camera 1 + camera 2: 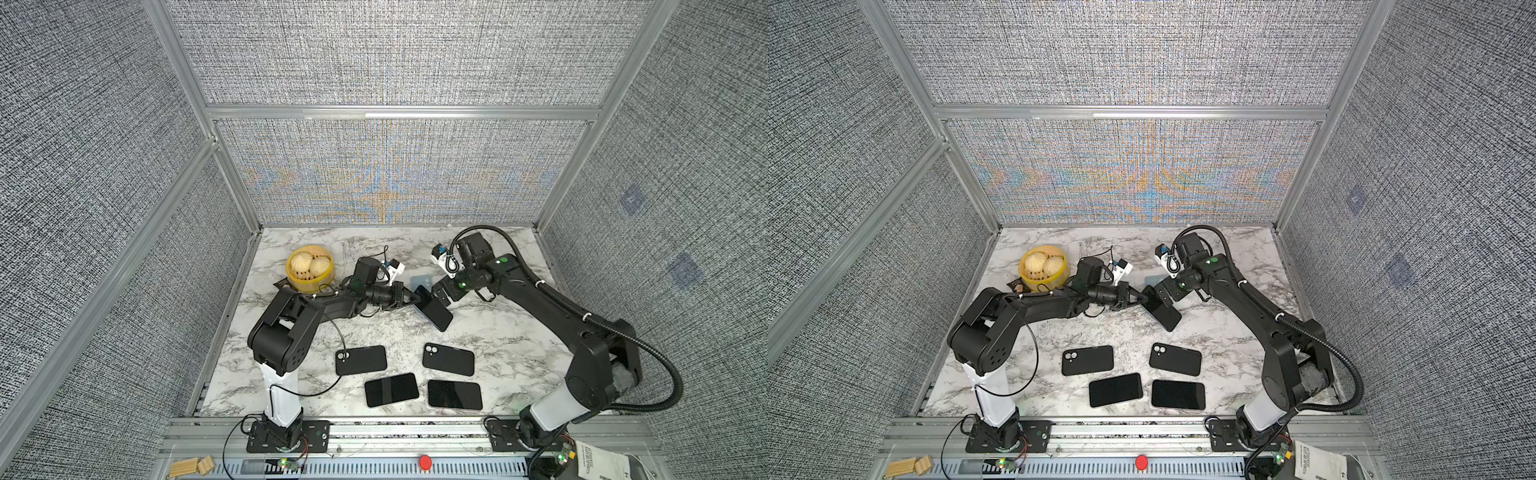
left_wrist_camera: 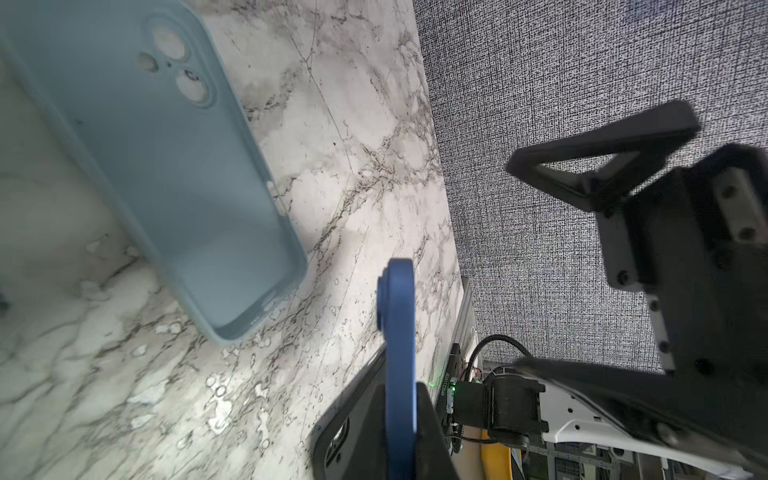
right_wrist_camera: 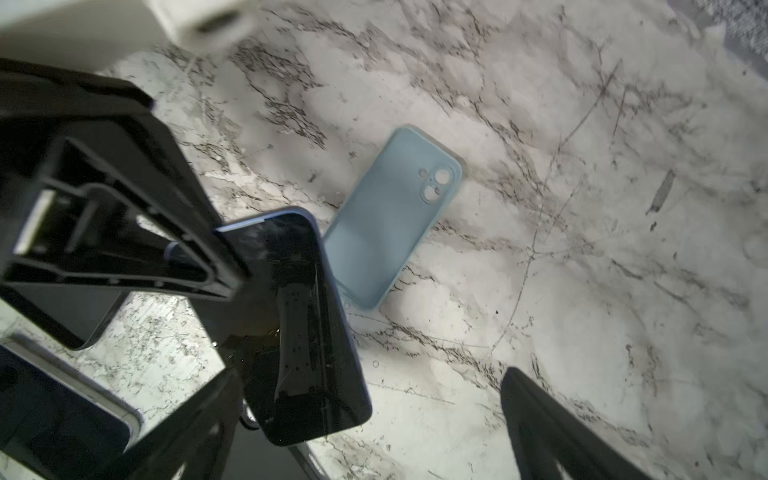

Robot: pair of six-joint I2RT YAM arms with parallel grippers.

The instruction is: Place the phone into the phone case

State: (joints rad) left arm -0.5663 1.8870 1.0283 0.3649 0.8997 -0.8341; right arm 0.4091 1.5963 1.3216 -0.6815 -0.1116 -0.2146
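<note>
A blue phone (image 1: 432, 309) with a dark screen hangs tilted over the marble table, one end low near the surface. My left gripper (image 1: 409, 297) is shut on its upper edge; in the left wrist view the phone's blue rim (image 2: 399, 353) runs between the two fingers. A light blue phone case (image 1: 419, 281) lies open side up on the table just behind the phone, also in the wrist views (image 2: 166, 166) (image 3: 395, 216). My right gripper (image 1: 440, 293) stands open beside the phone's right side, and its fingers (image 3: 540, 424) touch nothing.
A yellow steamer basket (image 1: 309, 268) with buns stands at the back left. Near the front lie two black cases (image 1: 360, 360) (image 1: 449, 359) and two black phones (image 1: 391, 389) (image 1: 454, 395). Grey walls close in three sides.
</note>
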